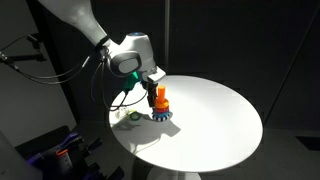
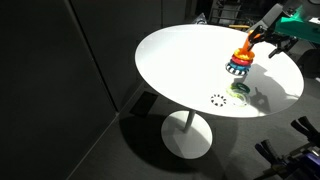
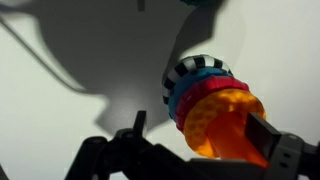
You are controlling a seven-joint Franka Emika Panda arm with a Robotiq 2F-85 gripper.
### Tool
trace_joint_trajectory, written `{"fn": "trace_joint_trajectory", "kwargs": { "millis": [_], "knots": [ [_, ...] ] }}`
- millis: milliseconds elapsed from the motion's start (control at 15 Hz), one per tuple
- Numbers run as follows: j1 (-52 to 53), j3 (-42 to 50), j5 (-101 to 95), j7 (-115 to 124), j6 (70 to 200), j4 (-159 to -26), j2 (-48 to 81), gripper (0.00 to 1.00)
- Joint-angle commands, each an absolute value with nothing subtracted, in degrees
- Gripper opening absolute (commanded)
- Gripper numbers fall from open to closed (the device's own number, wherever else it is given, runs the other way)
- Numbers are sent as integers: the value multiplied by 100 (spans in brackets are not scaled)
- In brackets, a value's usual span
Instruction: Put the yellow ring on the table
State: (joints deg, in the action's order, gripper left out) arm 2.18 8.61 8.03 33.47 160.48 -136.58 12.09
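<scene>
The stacking toy stands on the white round table (image 1: 215,125) (image 2: 180,60). Its black-and-white striped base carries a blue ring and then a red ring, with the yellow ring (image 3: 212,118) on top around an orange post. The yellow ring also shows in both exterior views (image 1: 161,100) (image 2: 242,55). My gripper (image 3: 200,135) is open and straddles the top of the toy. One finger is close against the orange post and the other stands clear of the ring. The gripper comes in from above in both exterior views (image 1: 152,82) (image 2: 262,42).
A small green ring (image 2: 240,89) lies on the table beside the toy's base. A pale patterned ring (image 2: 218,99) (image 1: 133,117) lies nearer the table's edge. Dark curtains surround the table, and cables and equipment sit at floor level (image 1: 60,150).
</scene>
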Motion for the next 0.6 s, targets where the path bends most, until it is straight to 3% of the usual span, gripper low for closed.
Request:
{"fn": "trace_joint_trajectory", "kwargs": {
  "millis": [0,533],
  "knots": [
    [131,813,856,3244,16238,-13568,1370,100],
    [208,952,716,3236,16451,-13579,1584,100]
  ]
}}
